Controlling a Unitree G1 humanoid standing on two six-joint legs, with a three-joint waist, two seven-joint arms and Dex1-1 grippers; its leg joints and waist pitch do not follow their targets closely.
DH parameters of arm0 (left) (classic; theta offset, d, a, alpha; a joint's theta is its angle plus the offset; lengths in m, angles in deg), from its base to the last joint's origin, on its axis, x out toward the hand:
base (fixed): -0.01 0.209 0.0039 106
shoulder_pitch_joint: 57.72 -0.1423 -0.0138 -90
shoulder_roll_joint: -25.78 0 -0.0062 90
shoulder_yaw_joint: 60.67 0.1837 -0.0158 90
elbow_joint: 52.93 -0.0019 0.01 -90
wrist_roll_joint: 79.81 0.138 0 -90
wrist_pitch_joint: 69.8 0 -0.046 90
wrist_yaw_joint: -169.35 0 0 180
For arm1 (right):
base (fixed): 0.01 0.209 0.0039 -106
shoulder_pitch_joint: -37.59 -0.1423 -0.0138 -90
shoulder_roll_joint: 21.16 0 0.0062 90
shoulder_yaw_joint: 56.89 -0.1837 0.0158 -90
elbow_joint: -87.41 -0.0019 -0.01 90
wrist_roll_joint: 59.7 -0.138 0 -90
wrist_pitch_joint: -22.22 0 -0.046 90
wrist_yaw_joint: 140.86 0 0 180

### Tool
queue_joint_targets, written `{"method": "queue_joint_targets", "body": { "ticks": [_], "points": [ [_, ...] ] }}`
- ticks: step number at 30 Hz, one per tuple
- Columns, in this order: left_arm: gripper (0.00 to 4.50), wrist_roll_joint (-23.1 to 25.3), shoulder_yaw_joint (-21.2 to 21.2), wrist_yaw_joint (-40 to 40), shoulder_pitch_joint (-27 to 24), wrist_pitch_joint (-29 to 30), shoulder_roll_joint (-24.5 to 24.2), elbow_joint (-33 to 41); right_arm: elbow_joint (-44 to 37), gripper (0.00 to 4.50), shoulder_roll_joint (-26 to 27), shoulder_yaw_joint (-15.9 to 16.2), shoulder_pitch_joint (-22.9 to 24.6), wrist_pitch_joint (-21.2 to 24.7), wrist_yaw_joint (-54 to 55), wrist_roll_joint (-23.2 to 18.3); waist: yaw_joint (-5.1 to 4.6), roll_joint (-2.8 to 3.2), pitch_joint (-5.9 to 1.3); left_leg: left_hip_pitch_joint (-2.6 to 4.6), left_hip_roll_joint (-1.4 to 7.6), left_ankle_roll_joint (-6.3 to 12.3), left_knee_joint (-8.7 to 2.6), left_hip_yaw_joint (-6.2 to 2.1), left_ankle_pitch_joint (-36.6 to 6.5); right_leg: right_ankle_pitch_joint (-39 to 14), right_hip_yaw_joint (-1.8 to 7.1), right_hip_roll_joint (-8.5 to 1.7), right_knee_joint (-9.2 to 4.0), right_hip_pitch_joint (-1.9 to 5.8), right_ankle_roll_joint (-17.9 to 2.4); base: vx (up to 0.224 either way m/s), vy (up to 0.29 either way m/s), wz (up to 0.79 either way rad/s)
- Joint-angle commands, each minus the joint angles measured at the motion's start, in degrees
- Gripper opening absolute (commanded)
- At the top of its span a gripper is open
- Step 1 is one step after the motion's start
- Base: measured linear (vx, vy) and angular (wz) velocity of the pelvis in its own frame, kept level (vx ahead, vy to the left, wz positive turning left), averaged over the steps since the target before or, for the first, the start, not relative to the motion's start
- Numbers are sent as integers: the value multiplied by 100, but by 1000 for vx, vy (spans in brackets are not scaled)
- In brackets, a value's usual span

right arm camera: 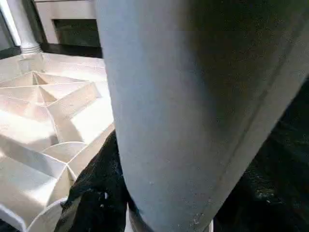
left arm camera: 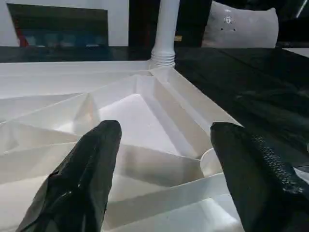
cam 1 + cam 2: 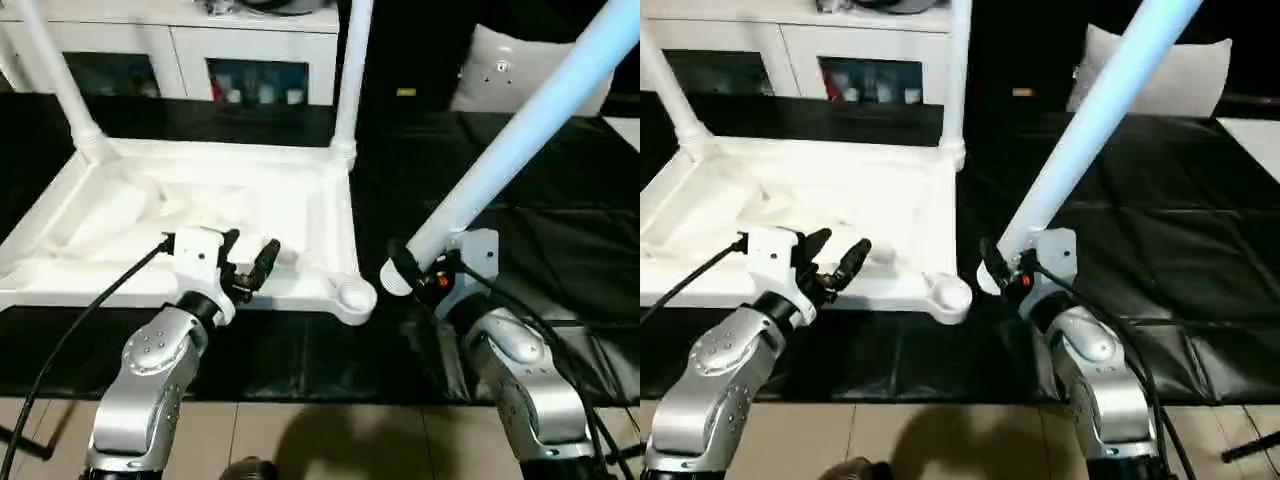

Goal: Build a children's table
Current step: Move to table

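Observation:
The white tabletop (image 3: 300, 200) lies upside down on the black work surface, ribs up. Two legs stand in its far corner sockets, one at the far left (image 3: 55, 70) and one at the far right (image 3: 352, 70). The near right corner socket (image 3: 354, 297) is empty. My left gripper (image 3: 250, 255) is open over the tabletop's near edge, nothing between its fingers (image 2: 82, 179). My right gripper (image 3: 405, 268) is shut on the thick end of a third leg (image 3: 520, 130), which slants up to the right, its lower end just right of the empty socket.
The black-covered work surface (image 3: 560, 230) stretches to the right. White cabinets (image 3: 200, 40) stand behind it and a white cushion (image 3: 510, 65) lies at the back right. Cables trail from both wrists. Tan floor (image 3: 330, 440) runs along the near edge.

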Motion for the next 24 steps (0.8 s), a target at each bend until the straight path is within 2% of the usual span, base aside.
{"method": "queue_joint_targets", "body": {
  "ticks": [1, 3, 4, 5, 6, 7, 8, 9, 11, 13, 14, 15, 16, 17, 18, 19, 20, 21, 22, 23, 24],
  "points": [
    [336, -50, -12, 7, -22, 18, -3, 56, -59, 187, -32, -23, 31, -21, 2, 59, -14, -8, -219, 464, 413, -557, -528, -335, -2855, -1952, 118, -404, -627, -40, -457, 0, 0, 0],
    [336, -61, -12, 17, -17, 23, 1, 53, -61, 187, -30, -23, 30, -20, 2, 59, -39, 10, -194, 562, 397, -658, -552, -368, -3438, -2764, 76, -375, -735, -18, -345, 0, 0, 0],
    [336, -64, -12, 18, -10, 24, 2, 50, -63, 187, -29, -23, 29, -17, 3, 56, -73, 13, -153, 728, 374, -684, -539, -368, -3919, -3227, 11, -333, -833, -40, -366, 0, 0, 0],
    [336, -65, -11, 20, -9, 25, 2, 50, -67, 187, -28, -21, 32, -17, 3, 56, -94, 8, -141, 759, 360, -673, -539, -379, -4060, -3359, -24, -317, -866, 3, -387, 0, 0, 0],
    [336, -65, -9, 20, -8, 26, 4, 51, -71, 187, -29, -17, 37, -19, 3, 55, -99, 22, -105, 783, 353, -672, -554, -388, -4176, -3471, -52, -303, -913, 9, -395, 0, 0, 0],
    [336, -64, -8, 20, -6, 28, 5, 52, -72, 187, -30, -13, 40, -20, 4, 55, -134, 61, -113, 788, 363, -663, -617, -424, -4211, -3190, -114, -294, -926, 123, -440, 0, 0, 0],
    [336, -66, -10, 19, -7, 29, 6, 55, -71, 187, -30, -9, 40, -21, 4, 53, -161, 58, -134, 793, 367, -658, -634, -434, -4205, -3016, -141, -295, -908, 166, -464, 0, 0, 0],
    [336, -66, -11, 17, -7, 30, 8, 57, -67, 187, -32, -5, 37, -24, 2, 52, -202, 41, -155, 734, 374, -614, -677, -451, -4057, -2650, -167, -309, -882, 269, -511, 0, 0, 0],
    [336, -62, -11, 11, -1, 27, 10, 52, -53, 187, -37, -4, 26, -29, -3, 52, -235, 19, -194, 698, 360, -488, -680, -414, -3743, -2262, -142, -343, -865, 338, -644, 52, 31, -9],
    [336, -56, -12, 5, 5, 19, 10, 44, -48, 187, -34, 1, 7, 135, -38, -24, -243, -5, -252, 584, 321, -155, -653, -331, -2924, -1505, -93, -354, -817, 469, -847, 64, 8, -4],
    [336, -50, -11, -2, 9, 12, 10, 40, -35, 187, -28, 3, -9, 151, -60, -49, -275, 107, -288, 1058, 449, -534, -583, -163, -3003, -1465, 19, -199, -773, 173, -933, 69, 2, -5],
    [336, -49, -11, -4, 11, 10, 10, 39, -32, 187, -31, 6, -14, 153, -60, -43, -291, 41, -224, 1233, 563, -778, -627, -204, -3070, -1152, -86, -71, -571, 31, -1029, 76, -12, -34],
    [336, -51, -10, -10, 10, 6, 6, 38, -10, 187, -46, 25, -35, 88, -63, 6, -255, -57, -198, 657, 333, -228, -661, -229, -2907, -1023, -84, -286, -711, 418, -924, 85, -26, -24],
    [336, -52, -11, -15, 10, 4, 5, 39, 0, 187, -55, 34, -42, 34, -55, 44, -220, -55, -231, 661, 274, -95, -592, -158, -2728, -994, -22, -375, -747, 438, -975, 85, -26, -24],
    [336, -52, -11, -18, 9, 2, 4, 39, 8, 187, -57, 36, -47, 4, -55, 58, -179, -84, -287, 527, 213, 134, -488, -128, -2102, -808, 43, -419, -763, 619, -1077, 104, -42, 6],
    [336, -51, -9, -26, 8, -5, 3, 37, 30, 187, -52, 32, -57, -34, -59, 60, -144, -70, -325, 428, 191, 296, -442, -142, -1469, -498, 32, -395, -750, 713, -1066, 95, -49, 4],
    [336, -51, -10, -31, 3, -8, 1, 42, 41, 187, -50, 39, -62, -25, -63, 59, -148, -67, -344, 422, 192, 370, -430, -154, -1258, -301, 10, -359, -717, 722, -1057, 95, -49, 4],
    [336, -50, -10, -33, -4, -10, 0, 50, 47, 187, -50, 40, -64, -18, -66, 56, -146, -64, -388, 459, 184, 544, -396, -172, -913, 288, -34, -262, -619, 728, -1049, 102, -36, 10],
    [336, -50, -9, -35, -6, -13, 0, 51, 55, 187, -50, 39, -67, -21, -68, 55, -148, -46, -422, 560, 196, 761, -375, -220, -617, 998, -84, -165, -478, 692, -1044, 136, -21, 12],
    [336, -51, -10, -37, -14, -15, -3, 55, 66, 187, -52, 35, -77, -19, -70, 53, -166, -39, -420, 597, 214, 898, -361, -260, -472, 1289, -123, -120, -405, 654, -1018, 136, -21, 12],
    [336, -48, -10, -39, -20, -15, -4, 59, 51, 187, -97, 83, -86, 21, -83, 109, -192, -24, -414, 712, 277, 1213, -323, -343, -211, 1497, -199, -86, -297, 550, -962, 121, -14, 11]
  ]
}}
